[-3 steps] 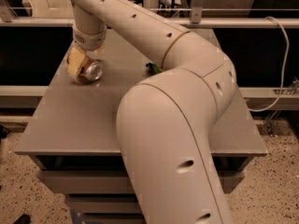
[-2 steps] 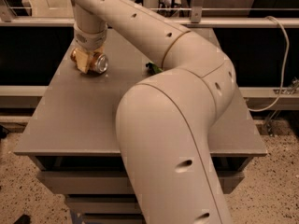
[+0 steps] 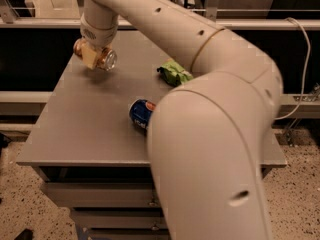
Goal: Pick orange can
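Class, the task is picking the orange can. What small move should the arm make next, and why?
Probably a short lift straight up: the gripper is shut on the shiny golden-orange can, held sideways, seemingly just above the grey table near its far-left corner, so rising would secure clearance.

place: robot lab or test room | signs: grey work table (image 3: 85, 129) on drawers (image 3: 100, 196), speckled floor (image 3: 20, 194), white cable (image 3: 304, 59), metal rail (image 3: 40, 23) behind | gripper (image 3: 94, 58): over table's far left corner, clamped on orange can (image 3: 107, 59)
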Controlling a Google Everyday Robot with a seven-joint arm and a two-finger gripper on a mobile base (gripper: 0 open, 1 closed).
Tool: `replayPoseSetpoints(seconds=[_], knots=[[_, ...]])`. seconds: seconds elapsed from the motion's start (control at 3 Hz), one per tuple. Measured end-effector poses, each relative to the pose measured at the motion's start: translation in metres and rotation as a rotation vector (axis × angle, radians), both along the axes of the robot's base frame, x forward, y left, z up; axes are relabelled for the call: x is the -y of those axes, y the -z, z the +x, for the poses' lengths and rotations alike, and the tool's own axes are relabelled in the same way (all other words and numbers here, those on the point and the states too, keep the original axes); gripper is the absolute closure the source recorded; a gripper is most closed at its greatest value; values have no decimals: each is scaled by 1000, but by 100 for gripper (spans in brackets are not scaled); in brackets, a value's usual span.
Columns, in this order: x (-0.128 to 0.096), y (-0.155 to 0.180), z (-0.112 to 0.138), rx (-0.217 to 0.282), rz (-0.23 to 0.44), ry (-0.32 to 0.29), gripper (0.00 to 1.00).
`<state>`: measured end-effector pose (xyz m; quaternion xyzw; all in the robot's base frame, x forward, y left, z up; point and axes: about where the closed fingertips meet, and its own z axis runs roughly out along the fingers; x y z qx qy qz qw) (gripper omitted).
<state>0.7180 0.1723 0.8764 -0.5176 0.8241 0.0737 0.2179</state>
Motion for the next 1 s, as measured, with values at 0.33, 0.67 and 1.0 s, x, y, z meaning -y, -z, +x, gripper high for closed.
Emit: replayPoseSetpoints(seconds=[0.33, 0.67, 1.0], knots=[[15, -32, -4, 95, 118, -58, 100], [20, -54, -10, 163, 354, -143, 100], [38, -79, -11, 212, 604, -199, 100]])
